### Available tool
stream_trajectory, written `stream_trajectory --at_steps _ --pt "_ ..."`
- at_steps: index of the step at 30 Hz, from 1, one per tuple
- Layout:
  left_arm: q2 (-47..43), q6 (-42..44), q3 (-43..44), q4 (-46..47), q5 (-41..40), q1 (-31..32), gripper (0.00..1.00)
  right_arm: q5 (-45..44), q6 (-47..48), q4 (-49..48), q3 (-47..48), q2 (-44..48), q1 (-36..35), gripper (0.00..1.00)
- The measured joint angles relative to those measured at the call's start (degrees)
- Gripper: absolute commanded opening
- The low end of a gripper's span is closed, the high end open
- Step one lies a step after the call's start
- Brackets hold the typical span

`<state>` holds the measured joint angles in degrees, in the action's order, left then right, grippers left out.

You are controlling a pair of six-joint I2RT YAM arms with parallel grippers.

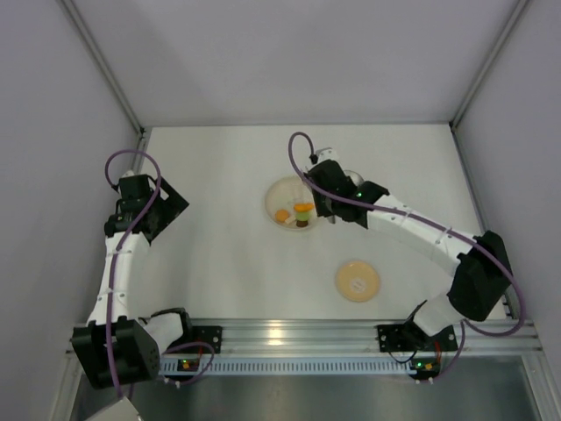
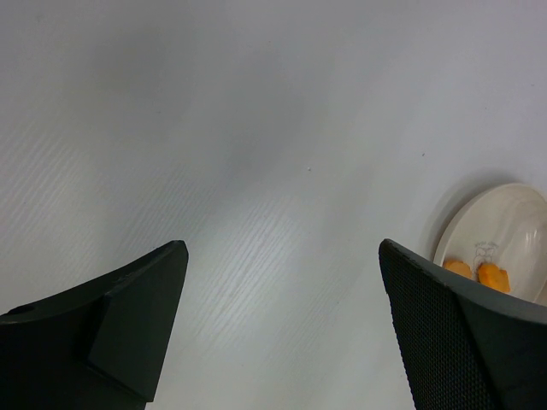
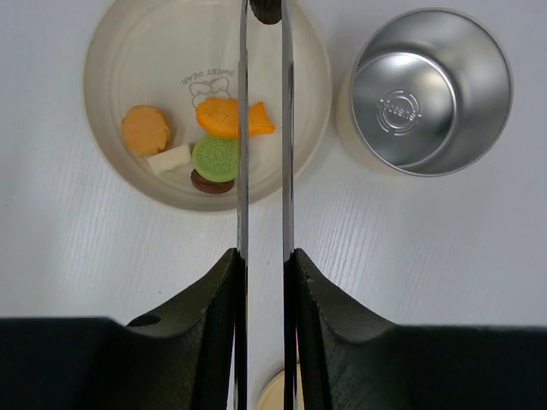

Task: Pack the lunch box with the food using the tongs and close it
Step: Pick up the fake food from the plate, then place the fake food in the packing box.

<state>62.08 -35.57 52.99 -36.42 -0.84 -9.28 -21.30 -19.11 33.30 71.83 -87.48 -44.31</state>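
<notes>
My right gripper (image 3: 264,254) is shut on the thin grey metal tongs (image 3: 242,128), whose two arms run straight up the right wrist view over the plate. A small dark piece (image 3: 266,8) sits between the tong tips at the top edge. The rest of the food lies on the cream plate (image 3: 102,60): an orange disc (image 3: 145,129), a white bit (image 3: 169,159), a green disc (image 3: 214,157) on a brown one, and an orange fish shape (image 3: 224,117). The lunch box (image 3: 430,90) stands open and empty, right of the plate. Its tan lid (image 1: 358,281) lies apart. My left gripper (image 2: 282,248) is open over bare table.
From above, the right arm (image 1: 412,230) reaches across to the plate (image 1: 279,195) and hides most of the lunch box. The left arm (image 1: 123,254) is folded at the left wall. Grey walls close in the white table on three sides.
</notes>
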Motion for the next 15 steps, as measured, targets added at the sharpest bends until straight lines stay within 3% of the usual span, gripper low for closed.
stream_trajectory --at_steps 15 --pt "0.0 0.0 0.0 0.0 0.0 0.0 0.98 -3.1 -0.1 4.1 -0.3 13.8 2.9 0.12"
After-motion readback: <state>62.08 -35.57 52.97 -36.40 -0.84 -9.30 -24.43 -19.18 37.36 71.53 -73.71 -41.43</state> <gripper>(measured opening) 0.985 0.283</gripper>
